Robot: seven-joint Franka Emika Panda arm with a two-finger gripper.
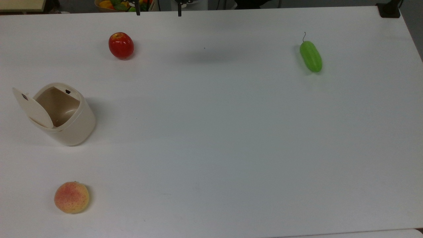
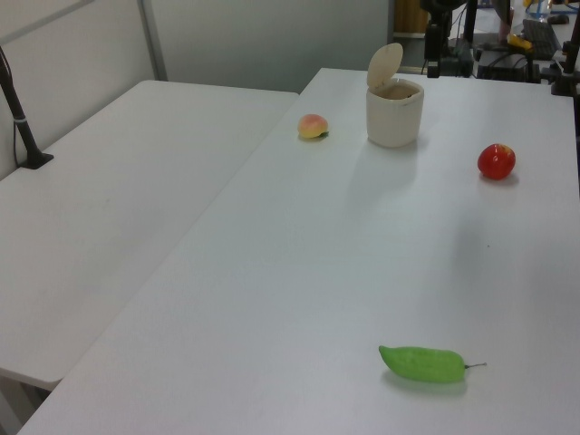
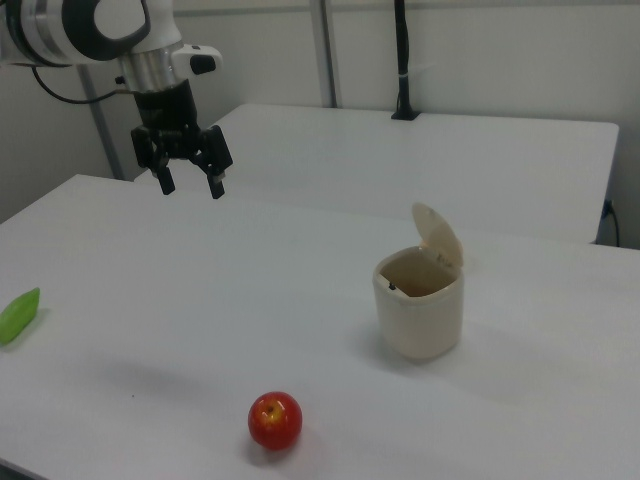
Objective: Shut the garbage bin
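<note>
Step in hand: approach not yet begun; judged from the lid (image 3: 438,235) standing up on its hinge and the arm well away from it.
Gripper: gripper (image 3: 190,184) hangs high above the table (image 1: 231,138), fingers spread wide, nothing between them. In the top view two dark fingertips (image 1: 137,12) show at the far edge.
Garbage bin: garbage bin (image 1: 64,115) stands upright near the top view's left edge, mouth open, seemingly empty, though part of the floor is hidden behind the lid.
Lid detail: small dark mark on the lid near its free end in the top view.
Next move calls for: carrying the gripper across to the bin, coming in behind the raised lid, then pushing it over and down onto the rim. The bin looks light, so a sideways shove may slide or tip it.
Count, bins: one.
Count, fruit: one red apple (image 1: 121,45), one peach (image 1: 71,197), one green pepper (image 1: 310,56); all well apart from the bin.
</note>
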